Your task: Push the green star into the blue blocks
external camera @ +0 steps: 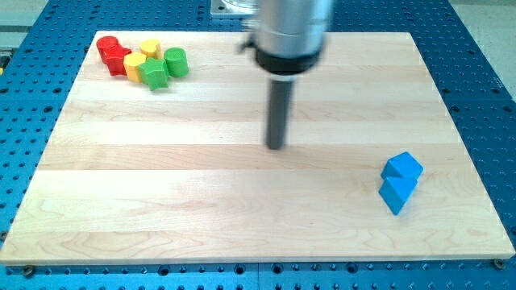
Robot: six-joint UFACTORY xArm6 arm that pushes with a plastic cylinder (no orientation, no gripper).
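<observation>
The green star (154,74) lies in a tight cluster at the view's top left, touching a green cylinder (176,61) on its right and a yellow block (134,65) on its left. Two blue blocks sit together at the view's lower right: a blue cube (401,167) and a blue block (395,194) just below it, touching. My tip (276,147) rests on the wooden board (242,217) near its middle, far right of and below the green star, and well left of the blue blocks. It touches no block.
In the same cluster are a red cylinder (107,46), a red star-like block (116,58) and a second yellow block (150,48). The board lies on a blue perforated table (484,72).
</observation>
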